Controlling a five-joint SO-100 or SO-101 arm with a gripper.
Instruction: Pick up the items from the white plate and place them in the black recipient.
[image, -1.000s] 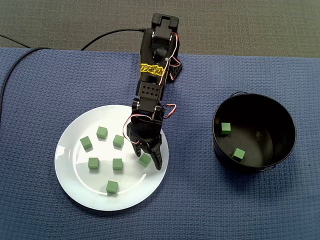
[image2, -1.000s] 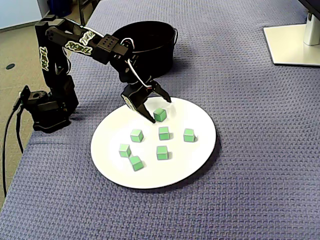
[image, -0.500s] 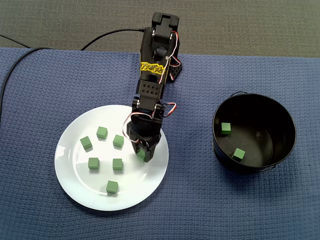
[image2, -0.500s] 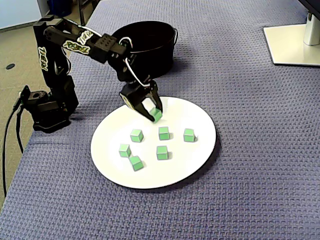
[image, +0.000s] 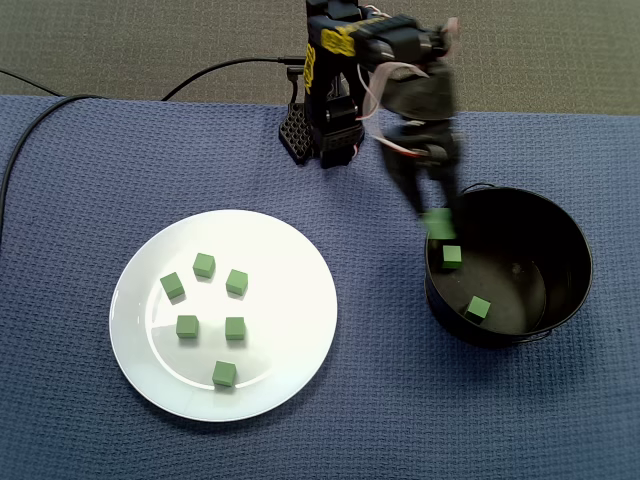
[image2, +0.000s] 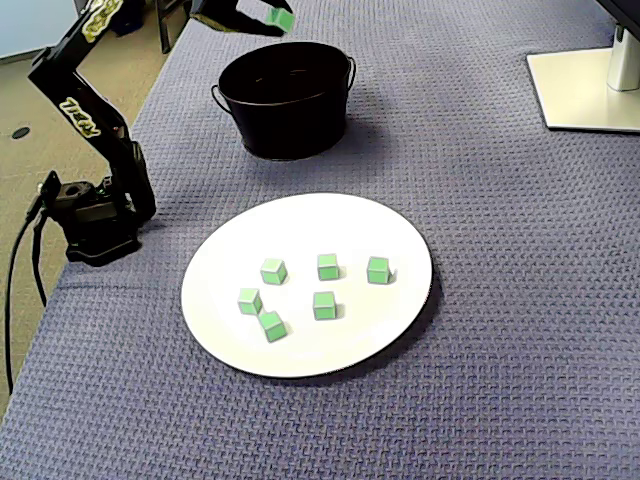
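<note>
Black gripper (image: 437, 214) clamps a small green cube (image: 438, 224) right over the round black bucket (image: 535, 214) rim, so releasing here could clip the edge and bounce it onto the blue cloth (image: 380, 400).

Blue waffle-weave cloth (image: 400, 420), black cable (image: 232, 64), grey carpet (image: 120, 40), white stand base (image2: 585, 90)

A blue waffle-weave cloth (image: 380, 420) covers the tabletop in both fixed views. Beyond its far edge lies a dark grey textured surface (image: 520, 50). A flat white stand base (image2: 585, 95) rests on the cloth, and beige floor (image2: 22, 95) shows alongside the table.
</note>
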